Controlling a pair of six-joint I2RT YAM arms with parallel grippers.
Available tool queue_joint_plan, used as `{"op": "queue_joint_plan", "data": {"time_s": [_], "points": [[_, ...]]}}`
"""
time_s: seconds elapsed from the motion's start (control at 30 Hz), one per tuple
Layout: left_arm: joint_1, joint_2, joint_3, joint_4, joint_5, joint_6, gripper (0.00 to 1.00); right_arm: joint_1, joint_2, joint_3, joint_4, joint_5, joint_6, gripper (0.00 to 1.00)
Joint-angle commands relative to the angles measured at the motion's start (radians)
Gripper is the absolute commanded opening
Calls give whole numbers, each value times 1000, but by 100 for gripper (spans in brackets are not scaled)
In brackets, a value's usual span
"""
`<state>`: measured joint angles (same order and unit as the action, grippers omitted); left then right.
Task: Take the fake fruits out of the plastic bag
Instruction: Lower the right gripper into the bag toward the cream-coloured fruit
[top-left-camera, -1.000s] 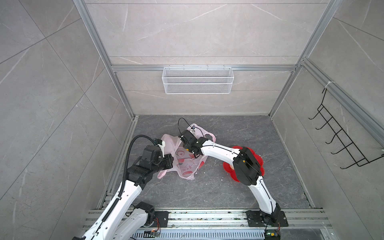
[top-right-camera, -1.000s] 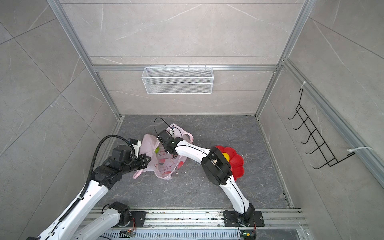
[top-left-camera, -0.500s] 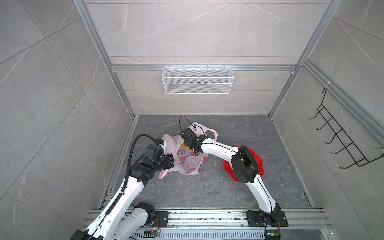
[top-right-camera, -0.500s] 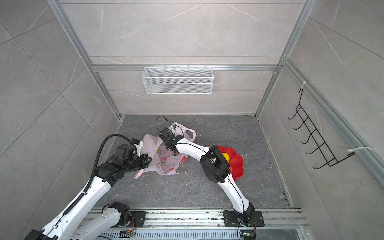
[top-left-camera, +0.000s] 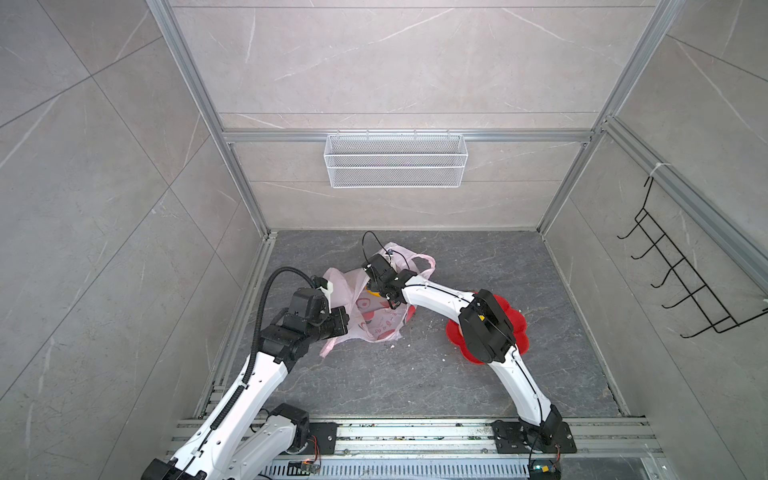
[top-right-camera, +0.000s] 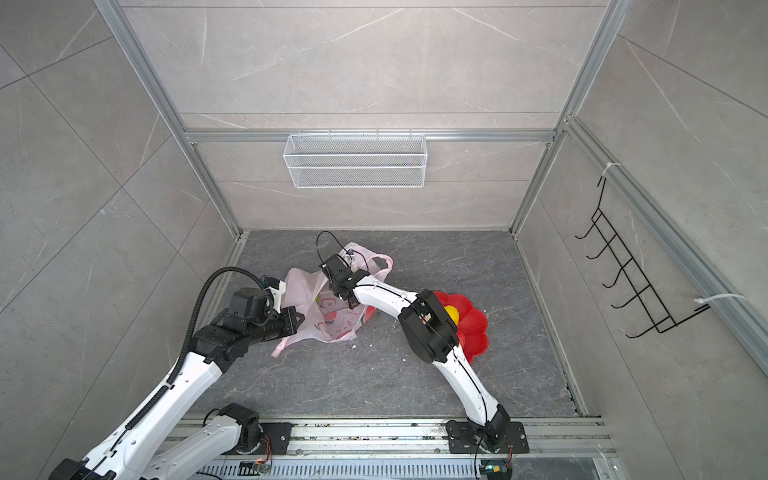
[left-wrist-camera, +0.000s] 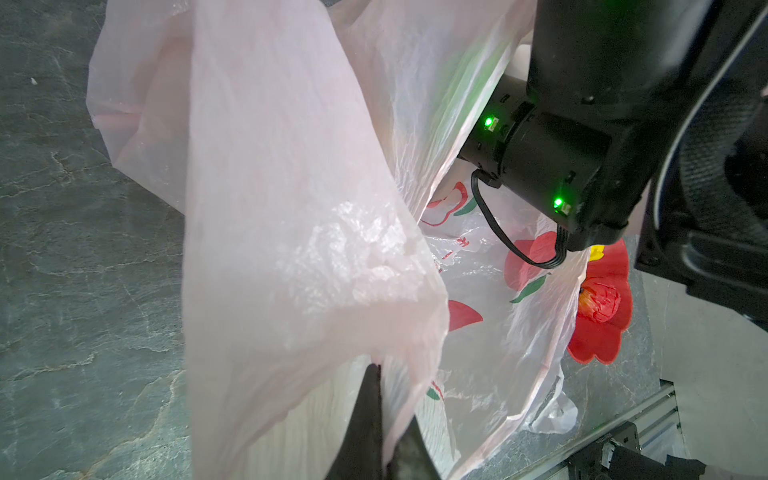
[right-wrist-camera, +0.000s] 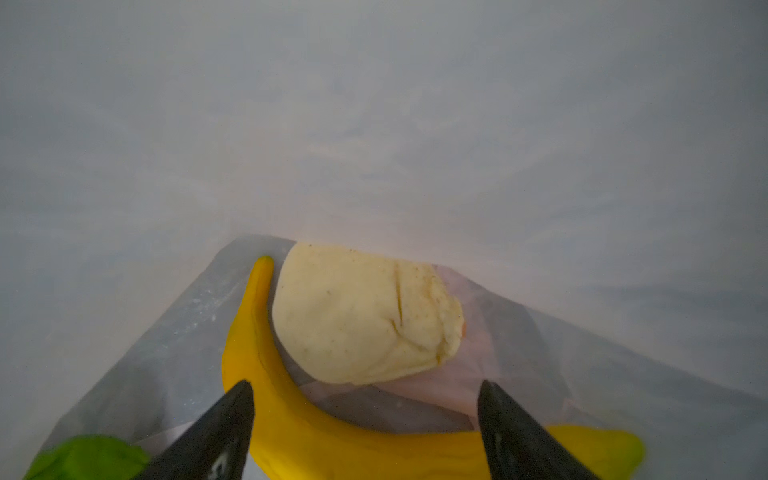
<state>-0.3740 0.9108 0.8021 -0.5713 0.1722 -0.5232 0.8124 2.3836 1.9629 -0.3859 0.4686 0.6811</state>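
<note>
Inside the plastic bag (left-wrist-camera: 291, 208), the right gripper (right-wrist-camera: 365, 386) has spread wider, empty, astride the banana (right-wrist-camera: 266, 374) beside a beige lump (right-wrist-camera: 361, 316); the left gripper (left-wrist-camera: 380, 399) stays clamped on the bag's edge. A grab seems near.

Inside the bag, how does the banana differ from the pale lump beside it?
The banana is yellow, the lump pale beige. The banana is long and curved, the lump short and rounded. The banana lies across between the open right pincer's fingers; the lump lies beyond them. Both rest inside the bag, side by side.
</note>
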Motion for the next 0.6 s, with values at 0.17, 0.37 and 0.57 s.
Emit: {"op": "queue_joint_plan", "data": {"time_s": [0.17, 0.37, 0.57], "points": [[3, -15, 36, 29, 59, 34, 0, -19, 39, 44, 43, -32, -18, 87], [2, -22, 28, 18, 99, 40, 0, -26, 63, 68, 73, -53, -44, 88], [3, -31, 27, 14, 127, 47, 0, -28, 93, 110, 90, -74, -91, 88]]}}
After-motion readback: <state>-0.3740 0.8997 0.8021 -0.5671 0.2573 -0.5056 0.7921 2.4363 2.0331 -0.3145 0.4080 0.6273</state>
